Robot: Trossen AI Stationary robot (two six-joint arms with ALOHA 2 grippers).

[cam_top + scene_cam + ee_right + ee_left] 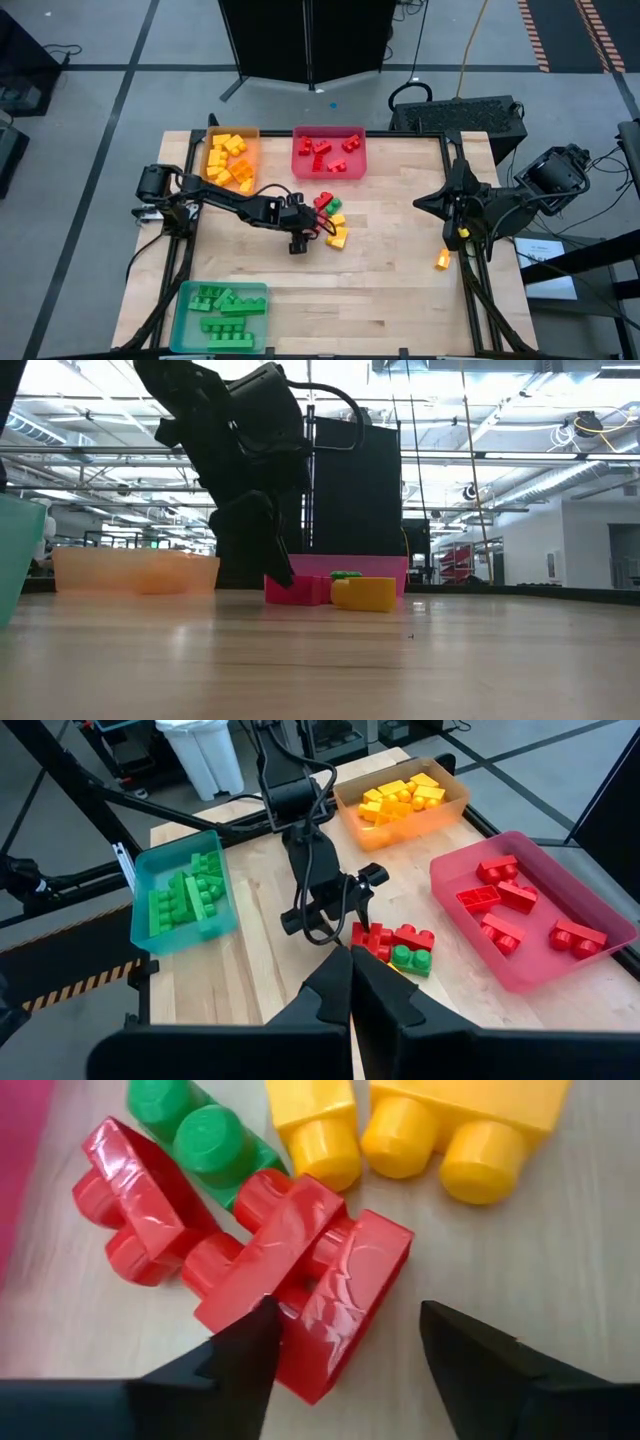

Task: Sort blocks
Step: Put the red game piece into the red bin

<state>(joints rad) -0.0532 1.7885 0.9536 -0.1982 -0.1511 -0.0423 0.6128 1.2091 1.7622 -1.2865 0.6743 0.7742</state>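
Left gripper [312,222] is down at the middle of the table [400,290], right at the nine o'clock edge of the loose pile of blocks [331,217], and the wrist camera shows its two dark fingers [235,1370] spread on either side of a red block [320,1295], one fingertip against that block's edge, the other standing clear of it, so nothing is pinched. Around that red block lie another red block [135,1200], a green block [200,1135] and two yellow blocks [440,1120], all packed close together on the wood. From table height the left arm drops onto the red block [298,590], with a yellow block [365,594] just beside it. Over at three o'clock the right gripper [350,982] waits near the table's edge, fingers pressed together and carrying nothing, with one lone yellow-orange block [442,261] lying near it at about four o'clock from the pile. At eleven o'clock the orange tray [252,135] holds yellow blocks [228,160]; at twelve o'clock the red tray [358,172] holds red blocks [322,156]; at seven o'clock the teal tray [183,325] holds green blocks [224,315].
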